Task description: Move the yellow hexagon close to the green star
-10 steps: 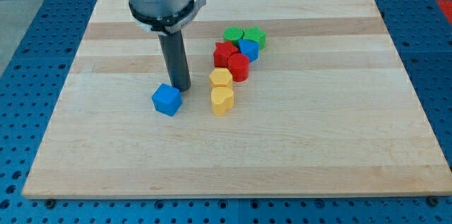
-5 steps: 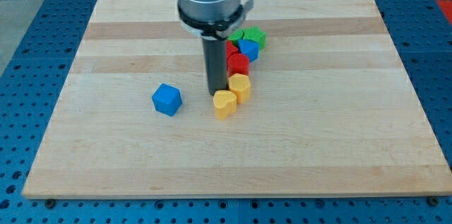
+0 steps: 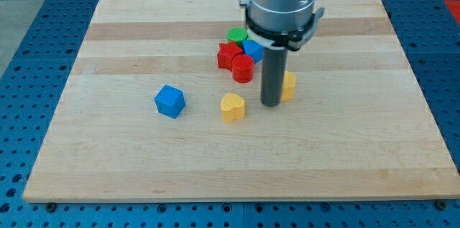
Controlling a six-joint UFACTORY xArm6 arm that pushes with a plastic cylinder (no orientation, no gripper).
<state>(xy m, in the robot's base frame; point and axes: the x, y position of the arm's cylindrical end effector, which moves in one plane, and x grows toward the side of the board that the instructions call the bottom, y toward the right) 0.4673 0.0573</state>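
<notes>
One careful push: my tip (image 3: 271,103) has no claw; touching small yellow hexagon block (image 3: 288,85), steer it toward the view's top.

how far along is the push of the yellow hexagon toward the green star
Done: little that shows. The yellow hexagon block sits alone at the view's right of the cluster, apart from it. In hand: my tip stands right against the hexagon's left side. Left: driving it up toward the view's top. The green star is hidden behind the arm; only a green round-looking block shows at the cluster's top beside the blue block.
</notes>
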